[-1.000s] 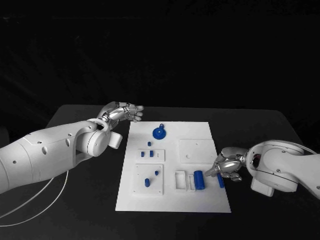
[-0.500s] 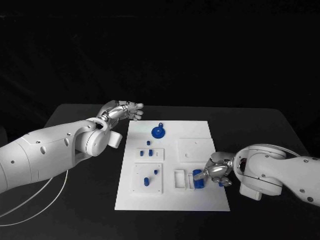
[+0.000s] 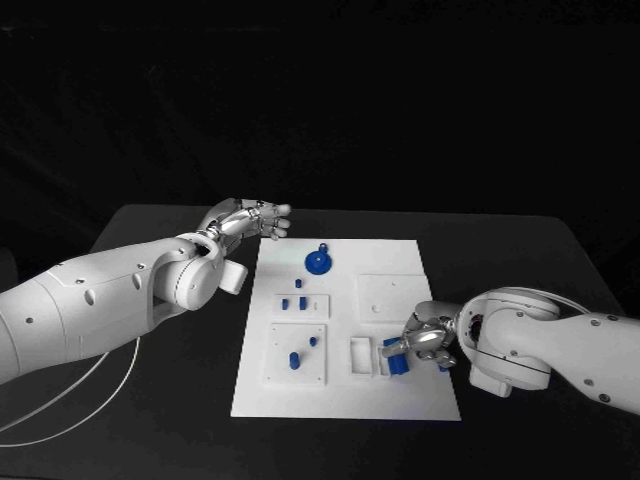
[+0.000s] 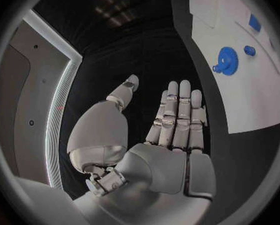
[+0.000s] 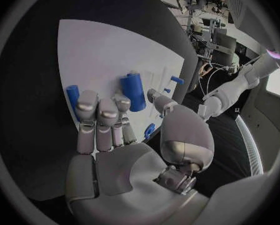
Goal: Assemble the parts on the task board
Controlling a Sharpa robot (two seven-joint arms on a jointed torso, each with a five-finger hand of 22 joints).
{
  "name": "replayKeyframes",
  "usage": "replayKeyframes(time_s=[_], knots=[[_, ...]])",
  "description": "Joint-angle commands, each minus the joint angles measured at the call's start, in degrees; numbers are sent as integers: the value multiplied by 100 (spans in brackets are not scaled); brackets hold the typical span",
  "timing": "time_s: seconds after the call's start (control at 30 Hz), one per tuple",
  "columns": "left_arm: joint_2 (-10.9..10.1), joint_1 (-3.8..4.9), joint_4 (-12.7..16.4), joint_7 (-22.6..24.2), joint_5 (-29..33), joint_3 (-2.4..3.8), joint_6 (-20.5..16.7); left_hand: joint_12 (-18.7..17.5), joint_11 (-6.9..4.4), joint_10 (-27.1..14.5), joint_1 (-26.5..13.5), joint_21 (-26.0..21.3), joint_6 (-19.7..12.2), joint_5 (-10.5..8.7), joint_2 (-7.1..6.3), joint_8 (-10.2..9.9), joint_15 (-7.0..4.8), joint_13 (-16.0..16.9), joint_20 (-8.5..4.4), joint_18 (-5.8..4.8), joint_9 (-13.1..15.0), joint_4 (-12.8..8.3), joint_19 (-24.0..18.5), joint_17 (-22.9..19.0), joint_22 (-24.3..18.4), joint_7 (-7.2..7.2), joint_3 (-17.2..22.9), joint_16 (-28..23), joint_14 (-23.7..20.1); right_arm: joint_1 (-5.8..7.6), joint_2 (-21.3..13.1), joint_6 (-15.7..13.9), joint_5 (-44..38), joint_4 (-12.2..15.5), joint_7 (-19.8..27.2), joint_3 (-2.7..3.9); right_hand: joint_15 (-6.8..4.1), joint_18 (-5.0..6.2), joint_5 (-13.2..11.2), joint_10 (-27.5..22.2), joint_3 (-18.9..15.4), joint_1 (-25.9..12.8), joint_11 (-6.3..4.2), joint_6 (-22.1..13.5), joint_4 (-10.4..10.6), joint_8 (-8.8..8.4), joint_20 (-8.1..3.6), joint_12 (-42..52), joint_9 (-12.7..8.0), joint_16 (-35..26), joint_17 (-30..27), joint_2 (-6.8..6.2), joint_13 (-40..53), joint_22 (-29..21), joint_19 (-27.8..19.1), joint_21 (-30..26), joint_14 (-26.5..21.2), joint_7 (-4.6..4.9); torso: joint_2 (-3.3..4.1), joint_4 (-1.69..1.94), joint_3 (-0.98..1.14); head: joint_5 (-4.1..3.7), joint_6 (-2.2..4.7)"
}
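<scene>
One task board, two hands, several small blue parts.

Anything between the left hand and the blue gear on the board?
Nothing. The left hand hovers off the white board's far-left corner; head view shows only black table and bare board before the blue gear-shaped part.

Flat left hand (blue gear beyond)

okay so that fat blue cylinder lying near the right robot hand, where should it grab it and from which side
Judging from the views, the blue cylinder lies flat on the task board, so its round mid-body is probably the best part to grip. The right robot hand could come from above, thumb on one long side and fingers on the other. The ends look less suited. The slim blue peg beside it leaves them clear, though.
</scene>
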Motion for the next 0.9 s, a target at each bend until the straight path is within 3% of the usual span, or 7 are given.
replayKeyframes(time_s=[0.03, 0.1, 0.23, 0.43, 0.63, 0.8, 0.9], knots=[[4, 4, 20, 51, -1, 4, 89, -23, 0, -51, -45, -25, 12, 13, 19, 39, 0, -7, 0, 41, 9, 33, -50, 12, 9, 41, 1, -42, -6, -47, 13, -55, -130, -28, -59, -45, -4, 579, -6, -39, 39, 74, 1, 67, -100, -25, -31, 32, -14, 32, 11, 173, 13, 129, -34, 32, -37, -5, -2, -2, -2, 9, -11], [3, 4, 22, 48, -1, 4, 89, -23, 0, -51, -45, -26, 17, 9, 26, 44, 0, -8, 0, 42, 11, 34, -50, 16, 11, 44, 1, -45, -6, -47, -2, -92, -159, -16, -54, -46, -24, 578, -5, -25, 174, 287, -23, 172, -303, 15, -27, 42, 3, 29, 18, 377, 26, 132, -58, 55, -34, -32, -3, -5, -3, 21, -14], [2, 4, 20, 43, -1, 4, 89, -23, 0, -51, -40, -27, 27, 3, 36, 53, 2, -10, 0, 43, 14, 30, -51, 22, 15, 44, 1, -53, -9, -47, -24, -191, -167, 4, -19, -46, -54, 572, -3, 19, 540, 484, -62, 365, -560, 65, 28, 42, 14, 9, 23, 536, 32, 129, -103, 93, -30, -73, -4, -3, 1, 22, -19], [-2, 4, 17, 34, -1, 4, 77, -22, 0, -50, -35, -28, 40, -2, 50, 64, 3, -12, 1, 44, 18, 26, -50, 30, 20, 40, 1, -62, -11, -46, -97, -337, -182, 101, 74, -45, -89, 577, -7, 102, 884, 361, -106, 576, -787, 80, 128, 21, 1, -6, 35, 698, 26, 121, -112, 178, -6, -122, -3, -10, 5, 30, -17], [-1, 4, 11, 26, -1, 4, 83, -22, 0, -49, -43, -28, 46, -5, 58, 69, 5, -13, 3, 44, 19, 29, -48, 36, 23, 38, -3, -68, -12, -5, -201, -429, 22, 306, 114, -38, -103, 579, -8, 164, 1000, 173, -124, 675, -868, 69, 173, 7, -14, -13, 43, 709, 22, 112, -104, 224, 8, -142, -4, -16, 7, 35, -21], [10, 4, 8, 15, -1, 4, 92, -21, 0, -49, -52, -29, 49, -4, 64, 73, 6, -14, 4, 44, 20, 34, -46, 41, 25, 36, -7, -73, -13, 178, -215, -483, 434, 422, 102, -26, -108, 579, -9, 189, 982, 4, -130, 714, -855, 56, 189, -5, -24, -11, 51, 671, 21, 105, -91, 245, 17, -148, -1, -10, 3, 29, -20], [14, 4, 7, 9, -1, 4, 92, -21, 0, -49, -54, -29, 50, -3, 66, 74, 6, -14, 4, 45, 20, 34, -46, 42, 26, 36, -8, -75, -13, 218, -186, -399, 607, 440, 64, -25, -110, 579, -8, 192, 974, -118, -131, 716, -816, 36, 194, -18, -35, -17, 53, 663, 21, 98, -92, 246, 16, -149, -1, -2, 0, 20, -25]])
